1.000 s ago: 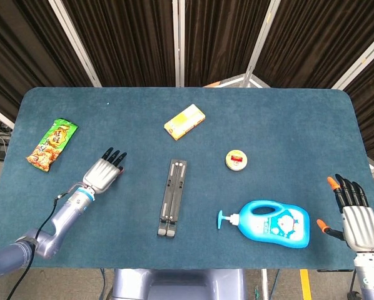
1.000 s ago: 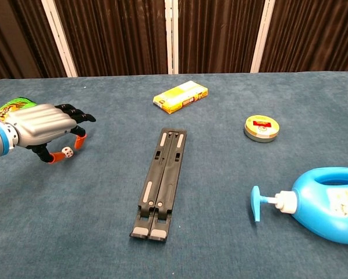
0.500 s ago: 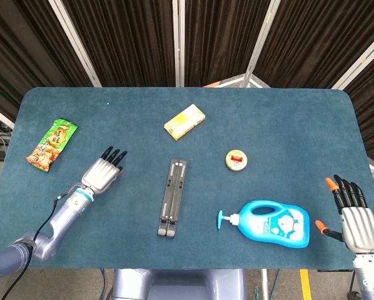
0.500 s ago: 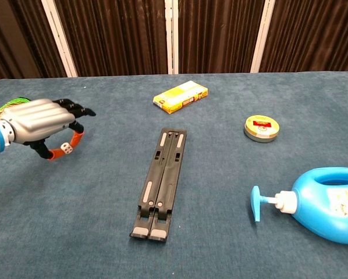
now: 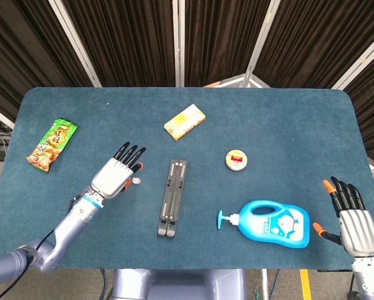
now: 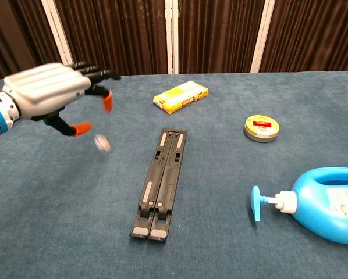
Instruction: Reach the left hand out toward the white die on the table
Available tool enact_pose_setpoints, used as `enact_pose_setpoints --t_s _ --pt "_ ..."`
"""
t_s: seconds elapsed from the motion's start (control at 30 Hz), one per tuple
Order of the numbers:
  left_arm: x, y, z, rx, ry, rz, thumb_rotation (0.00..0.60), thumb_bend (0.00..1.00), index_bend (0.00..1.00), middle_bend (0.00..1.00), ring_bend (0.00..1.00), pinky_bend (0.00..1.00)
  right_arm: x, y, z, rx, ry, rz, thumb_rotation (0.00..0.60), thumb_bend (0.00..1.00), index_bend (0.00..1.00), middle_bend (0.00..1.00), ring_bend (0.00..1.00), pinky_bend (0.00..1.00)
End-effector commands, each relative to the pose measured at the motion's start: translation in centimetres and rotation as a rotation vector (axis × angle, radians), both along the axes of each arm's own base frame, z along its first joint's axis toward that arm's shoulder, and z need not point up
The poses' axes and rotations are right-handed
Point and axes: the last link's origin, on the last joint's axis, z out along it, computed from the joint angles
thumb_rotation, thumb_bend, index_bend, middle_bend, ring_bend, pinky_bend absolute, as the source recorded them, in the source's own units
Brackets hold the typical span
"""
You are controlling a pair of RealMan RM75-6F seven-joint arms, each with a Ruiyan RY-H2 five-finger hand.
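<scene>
The white die (image 6: 102,143) shows as a small blurred spot just left of the black folding stand (image 6: 160,182), free of any finger. My left hand (image 6: 49,93) hovers above and left of it, fingers spread, orange fingertips (image 6: 107,102) apart, holding nothing. From the head view the left hand (image 5: 117,174) sits left of the stand (image 5: 172,197), and the die (image 5: 130,183) peeks out at its thumb side. My right hand (image 5: 351,216) stays off the table's near right corner, fingers extended and empty.
A yellow box (image 5: 184,121) lies behind the stand, a round tin (image 5: 236,159) to its right, a blue pump bottle (image 5: 271,223) at the near right. A green snack bag (image 5: 52,144) lies at the far left of the blue table (image 5: 287,125).
My left hand has lifted and swung right toward the stand, opening wider. The die, earlier between its thumb and fingers, has shifted right and now shows blurred below the hand.
</scene>
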Motion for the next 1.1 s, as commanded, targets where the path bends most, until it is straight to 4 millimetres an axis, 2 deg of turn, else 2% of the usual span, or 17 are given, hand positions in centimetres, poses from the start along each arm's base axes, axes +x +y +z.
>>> enact_pose_setpoints --t_s 0.03,0.23,0.4,0.53,0.83,1.0,1.1 --pt "0.3 -0.3 0.5 0.033 -0.022 0.009 0.600 0.36 0.10 0.00 0.00 0.00 0.1 0.1 0.1 -0.002 -0.002 0.002 0.600 0.08 0.00 0.00 0.00 0.00" --pt "-0.5 -1.2 1.8 0.078 -0.061 0.044 0.600 0.34 0.08 0.00 0.00 0.00 0.1 0.2 0.1 -0.003 0.000 0.003 0.600 0.08 0.00 0.00 0.00 0.00" --pt "-3.9 -4.4 3.8 0.141 -0.139 0.101 0.600 0.33 0.07 0.00 0.00 0.00 0.0 0.1 0.1 -0.004 0.007 -0.006 0.600 0.08 0.00 0.00 0.00 0.00" --pt "-5.5 -5.9 4.6 0.159 -0.168 0.134 0.600 0.31 0.04 0.00 0.00 0.00 -0.1 0.1 0.1 -0.004 0.010 -0.010 0.600 0.08 0.00 0.00 0.00 0.00" --pt "-10.4 -11.3 7.9 0.260 -0.204 0.248 0.600 0.24 0.00 0.00 0.00 0.00 0.1 0.0 0.1 -0.007 0.022 -0.003 0.600 0.08 0.00 0.00 0.00 0.00" --pt "-12.4 -13.1 9.7 0.320 -0.187 0.312 0.600 0.23 0.00 0.00 0.00 0.00 0.3 0.1 -0.1 0.001 0.036 0.008 0.600 0.08 0.00 0.00 0.00 0.00" --pt "-13.0 -13.5 10.1 0.328 -0.187 0.330 0.600 0.23 0.00 0.00 0.00 0.00 0.4 0.2 -0.1 0.004 0.040 0.009 0.600 0.08 0.00 0.00 0.00 0.00"
